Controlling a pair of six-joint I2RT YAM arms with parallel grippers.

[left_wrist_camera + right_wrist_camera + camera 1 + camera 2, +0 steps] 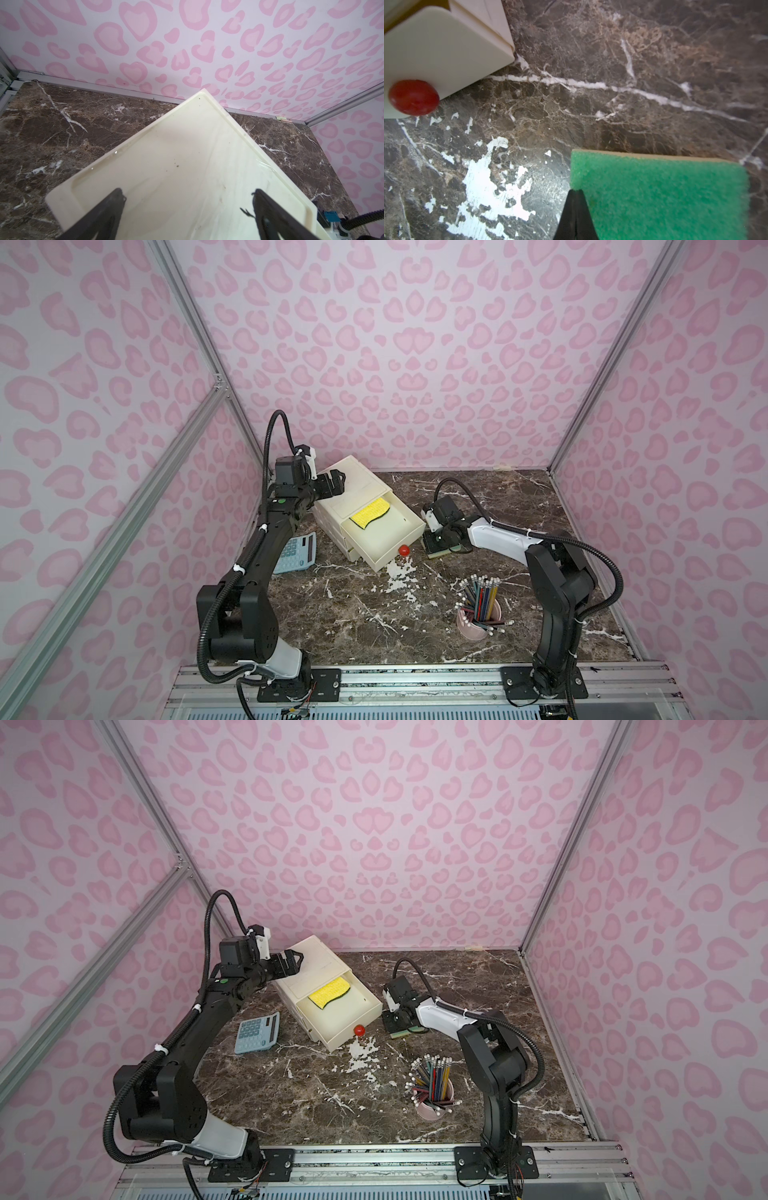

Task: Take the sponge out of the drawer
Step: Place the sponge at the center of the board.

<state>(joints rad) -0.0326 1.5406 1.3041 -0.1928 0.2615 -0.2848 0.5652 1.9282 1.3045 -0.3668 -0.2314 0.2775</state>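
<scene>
Drawer unit (347, 483): cream, standing at the far left corner of the tabletop (374, 622), turned at an angle to its edges.
Drawer (388, 531): the top one, pulled out toward the middle of the tabletop; a red knob (404, 549) sits on its front.
Yellow sponge (370, 514): lies inside the open drawer, at its inner end, with one end tucked under the unit's top; a dark scouring layer shows along one side.
Left pincer (188, 191): released, jaws wide apart, hovering over the top panel of the drawer unit; nothing between the fingers (116, 199).
Right pincer (576, 192): clenched, tips pressed together with nothing between them, low over the tabletop just beside the drawer's front.
Green sponge (664, 187): flat on the tabletop near the middle, green face up over a tan layer; the right pincer's tips sit at its edge, and contact cannot be told.
Calculator (297, 551): light blue, by the left edge, just beside the unit.
Pencil cup (471, 628): pink, full of pencils, toward the near right corner, well apart from the drawer.
</scene>
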